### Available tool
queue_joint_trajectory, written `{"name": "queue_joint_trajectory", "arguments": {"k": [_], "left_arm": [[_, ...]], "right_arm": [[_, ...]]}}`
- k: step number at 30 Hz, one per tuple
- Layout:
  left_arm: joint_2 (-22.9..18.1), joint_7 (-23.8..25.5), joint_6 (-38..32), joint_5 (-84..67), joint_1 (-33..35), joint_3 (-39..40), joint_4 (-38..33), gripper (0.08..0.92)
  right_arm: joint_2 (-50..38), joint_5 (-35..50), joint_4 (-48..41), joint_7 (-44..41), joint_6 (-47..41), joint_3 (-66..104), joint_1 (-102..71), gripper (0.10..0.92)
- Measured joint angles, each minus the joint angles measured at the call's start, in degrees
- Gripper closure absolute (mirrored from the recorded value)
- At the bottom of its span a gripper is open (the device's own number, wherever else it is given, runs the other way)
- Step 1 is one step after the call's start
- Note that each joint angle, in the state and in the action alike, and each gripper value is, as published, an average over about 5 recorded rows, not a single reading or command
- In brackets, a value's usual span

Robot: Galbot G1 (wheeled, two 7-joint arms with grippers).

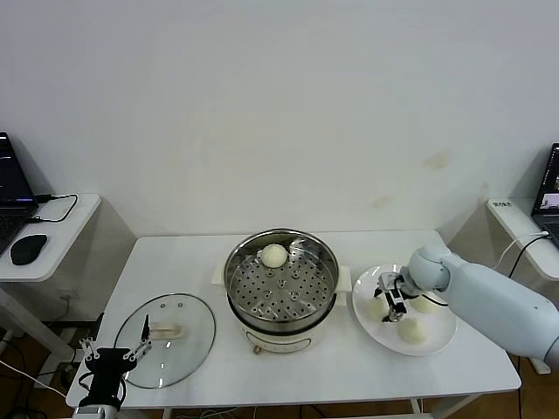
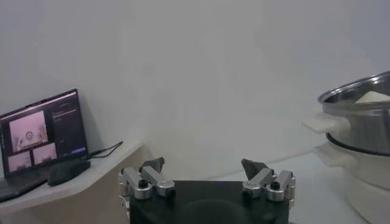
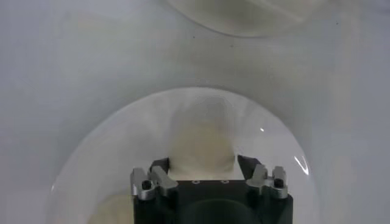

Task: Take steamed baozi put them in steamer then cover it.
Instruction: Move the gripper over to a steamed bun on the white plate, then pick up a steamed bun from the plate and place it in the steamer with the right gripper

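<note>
The steamer (image 1: 234, 272) stands mid-table with one steamed baozi (image 1: 274, 255) at its far side; both show in the left wrist view, the steamer (image 2: 359, 122) and the baozi (image 2: 373, 96). Three baozi lie on the white plate (image 1: 439, 342). My right gripper (image 1: 390, 297) is down on the plate (image 3: 109, 146), closing on the left baozi (image 1: 377, 307), which sits between its fingers in the right wrist view (image 3: 202, 137). The other two (image 1: 410, 329) (image 1: 426, 304) lie beside it. The cover (image 1: 188, 345) lies flat on the table's front left. My left gripper (image 1: 112, 352) is parked by it, open and empty.
A side table at the left holds a laptop (image 2: 42, 137) and a black mouse (image 1: 28, 249). Another laptop (image 1: 550, 188) stands on a side table at the right. The table's front edge runs just below the cover and the plate.
</note>
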Motion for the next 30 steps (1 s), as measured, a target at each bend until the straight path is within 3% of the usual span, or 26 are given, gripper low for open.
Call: {"name": "queue_joint_trajectory", "arguments": {"k": [14, 23, 30], "left_arm": [[0.6, 0.0, 0.2, -0.3, -0.4, -0.3, -0.6, 0.177], [1.2, 0.2, 0.7, -0.5, -1.0, 0.3, -1.0, 0.177], [1.1, 0.3, 0.6, -0.8, -1.2, 0.6, -1.4, 0.177]], "right_arm": [[-3.8, 4.2, 3.5, -2.2, -1.7, -2.3, 6.3, 0.436], [-6.4, 12.0, 8.5, -2.2, -4.1, -8.1, 19.9, 0.425], [-3.1, 19.5, 10.8, -0.3, -6.8, -15.0, 31.6, 0.423]]}}
